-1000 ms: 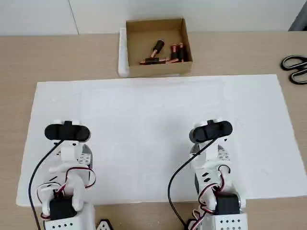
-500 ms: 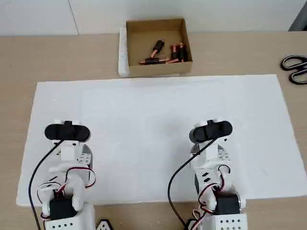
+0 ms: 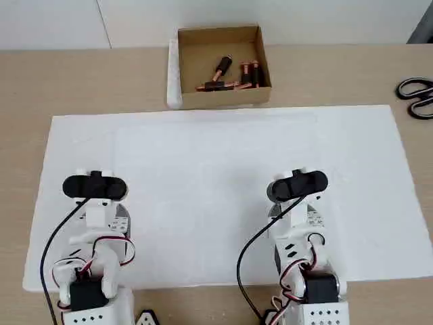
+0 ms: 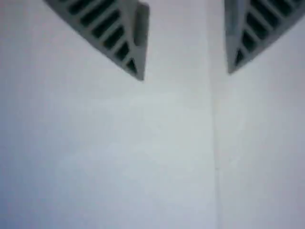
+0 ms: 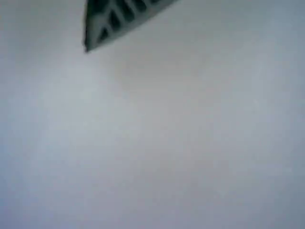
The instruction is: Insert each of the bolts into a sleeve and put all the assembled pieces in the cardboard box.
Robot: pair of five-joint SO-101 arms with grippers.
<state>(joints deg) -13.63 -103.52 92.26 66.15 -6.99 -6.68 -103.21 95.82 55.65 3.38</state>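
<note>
Cardboard box (image 3: pixel 219 99) sits at the far side of the bench (image 3: pixel 88 78), just beyond the far edge of the white sheet (image 3: pixel 223 162). Assembled pieces (image 3: pixel 233 76) lie inside it in a loose cluster toward one side (copper and black, exact count hard to read). A white block (image 3: pixel 174 74) touches the box's side wall. Scissors (image 3: pixel 416 95) lie well apart, at the bench edge.

High view: two arms at the near edge of the sheet, one (image 3: pixel 95 187) and the other (image 3: pixel 298 184), both folded back and well apart from the box.

Left tool (image 4: pixel 186 74): spread, with a clear gap between its two ribbed fingers (image 4: pixel 119 33), nothing between them, just over plain sheet.

Right tool (image 5: pixel 102 28): one ribbed finger in view over the sheet, so can't tell whether it's spread or pressed together.
</note>
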